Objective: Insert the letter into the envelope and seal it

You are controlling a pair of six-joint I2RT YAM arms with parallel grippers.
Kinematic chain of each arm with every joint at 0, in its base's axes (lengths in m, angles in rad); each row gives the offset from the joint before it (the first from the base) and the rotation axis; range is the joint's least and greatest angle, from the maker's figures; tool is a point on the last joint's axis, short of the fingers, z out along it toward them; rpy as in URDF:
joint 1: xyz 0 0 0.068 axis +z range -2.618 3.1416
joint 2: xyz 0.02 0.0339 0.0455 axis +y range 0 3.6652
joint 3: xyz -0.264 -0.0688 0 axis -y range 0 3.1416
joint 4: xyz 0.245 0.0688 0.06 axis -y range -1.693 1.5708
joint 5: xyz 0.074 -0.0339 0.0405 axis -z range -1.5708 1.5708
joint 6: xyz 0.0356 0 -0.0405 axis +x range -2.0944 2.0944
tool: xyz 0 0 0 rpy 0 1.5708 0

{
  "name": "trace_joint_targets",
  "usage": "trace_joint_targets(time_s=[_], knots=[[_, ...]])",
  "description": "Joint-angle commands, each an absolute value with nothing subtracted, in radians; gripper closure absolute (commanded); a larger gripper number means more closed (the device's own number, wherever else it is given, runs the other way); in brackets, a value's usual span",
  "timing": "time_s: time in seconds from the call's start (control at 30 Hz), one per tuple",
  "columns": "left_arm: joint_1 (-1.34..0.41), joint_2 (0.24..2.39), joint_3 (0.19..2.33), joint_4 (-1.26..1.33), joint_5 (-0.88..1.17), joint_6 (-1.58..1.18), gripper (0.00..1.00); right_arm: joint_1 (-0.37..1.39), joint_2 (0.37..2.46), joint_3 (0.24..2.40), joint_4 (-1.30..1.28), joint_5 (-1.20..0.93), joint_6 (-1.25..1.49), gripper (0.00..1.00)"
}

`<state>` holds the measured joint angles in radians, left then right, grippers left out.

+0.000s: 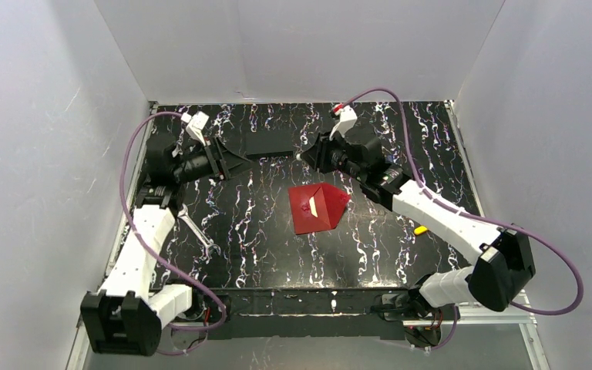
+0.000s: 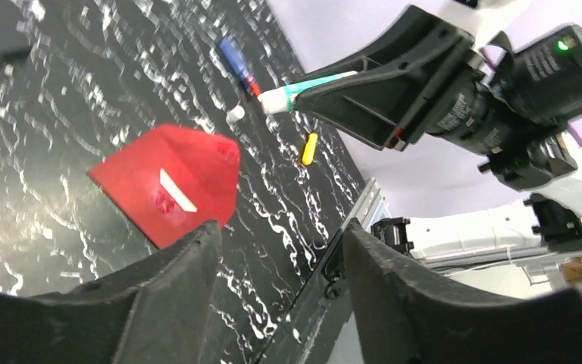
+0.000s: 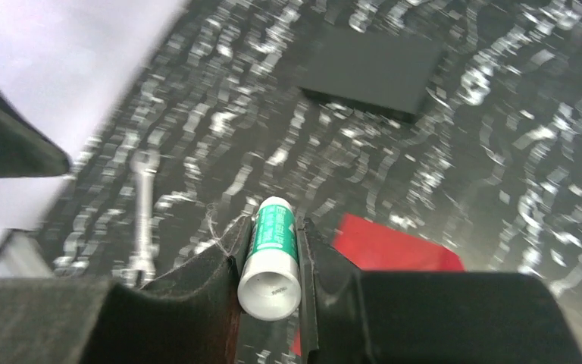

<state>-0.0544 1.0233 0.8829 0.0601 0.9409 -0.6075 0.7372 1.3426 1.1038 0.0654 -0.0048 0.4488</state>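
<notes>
Your envelope (image 1: 317, 206) lies flat near the middle of the table (image 1: 262, 254), red against the black white-veined top, with its pointed end turned toward the right side. A thin pale strip shows on its upper face. You cannot tell from any view whether that strip is the letter's edge or something else, and no separate cream sheet can be made out. Neither arm touches the envelope, which sits apart from both sets of fingers.

Beyond it, your right gripper (image 1: 302, 156) is clenched on a glue stick (image 3: 270, 265), a white tube with a green label pinched between the two fingers. The left wrist view shows the stick's white end poking out past the fingertips, toward the left arm. Your left gripper (image 1: 243, 162) faces it from the other side, jaws spread and nothing between them. In its own camera, the envelope shows beyond the left finger.

A flat black block (image 1: 268, 143) rests on the table toward the back wall, between the two grippers as the overhead camera sees them. A metal wrench (image 1: 196, 231) lies near the left arm, well apart from the envelope. A small yellow piece (image 1: 420, 230) sits beside the right arm, and the left wrist view also shows a blue and red pen (image 2: 239, 64) with a small white cap (image 2: 235, 114) next to it.
</notes>
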Motion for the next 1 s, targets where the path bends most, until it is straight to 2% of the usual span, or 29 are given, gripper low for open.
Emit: trace_joint_targets(time_s=[0.0,0.2,0.33,0.57,0.7,0.83,0.97], knots=[[-0.076,1.147,0.924,-0.149,0.927,-0.640,0.45,0.747,1.400,1.159,-0.158,0.243,0.337,0.99],[-0.276,1.348,0.940,-0.137,0.732,-0.722,0.43,0.772,1.494,1.188,-0.338,0.295,0.437,0.99],[-0.354,1.543,1.012,-0.128,0.608,-0.779,0.57,0.791,1.522,1.142,-0.299,0.261,0.439,0.99],[-0.370,1.857,1.237,-0.136,0.584,-0.793,0.85,0.892,1.592,1.115,-0.247,0.336,0.394,0.99],[-0.371,1.959,1.302,-0.133,0.586,-0.789,0.90,0.908,1.633,1.130,-0.271,0.405,0.405,0.99],[-0.379,2.032,1.314,-0.094,0.632,-0.822,0.99,0.910,1.676,1.134,-0.247,0.365,0.414,0.99],[-0.385,2.063,1.287,-0.048,0.647,-0.851,1.00,0.921,1.730,1.168,-0.277,0.357,0.434,0.99]])
